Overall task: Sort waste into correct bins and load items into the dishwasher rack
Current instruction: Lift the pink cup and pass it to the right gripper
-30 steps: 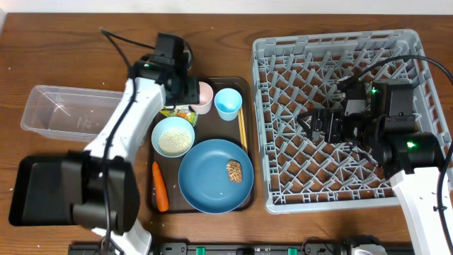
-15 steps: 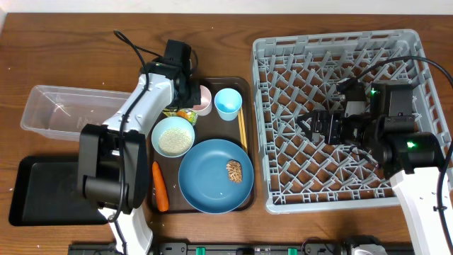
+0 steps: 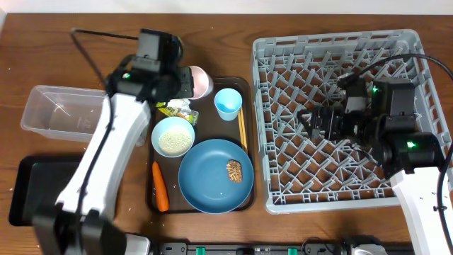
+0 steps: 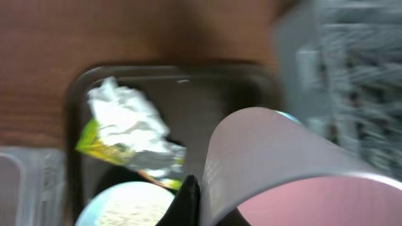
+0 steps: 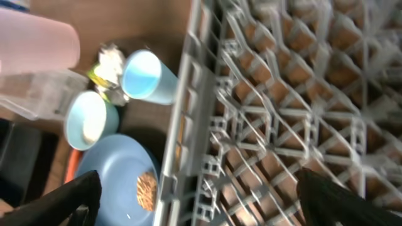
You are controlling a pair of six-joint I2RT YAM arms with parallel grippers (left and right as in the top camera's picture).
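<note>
Over the far left corner of the dark brown serving tray (image 3: 209,126), my left hand (image 3: 189,81) was clamped on the pale pink cup (image 3: 200,81), which it held tilted. From the left wrist camera I saw one dark finger (image 4: 187,199) against the cup's wall. Just beneath lay the yellow-green wrapper (image 3: 175,108) with its white tissue, beside the light-blue bowl (image 3: 173,136) of rice. The light-blue cup (image 3: 228,103) stood upright on the tray, the chopsticks (image 3: 242,129) along its right edge. The blue plate (image 3: 205,188) carried the brown lump (image 3: 234,171), and the carrot (image 3: 160,186) lay to its left. My right hand (image 3: 308,125) hung over the grey rack (image 3: 325,44), fingers spread wide, gripping nothing. The clear tub (image 3: 56,110) and black tray (image 3: 35,191) sat on the desk (image 3: 212,28) at the left.
</note>
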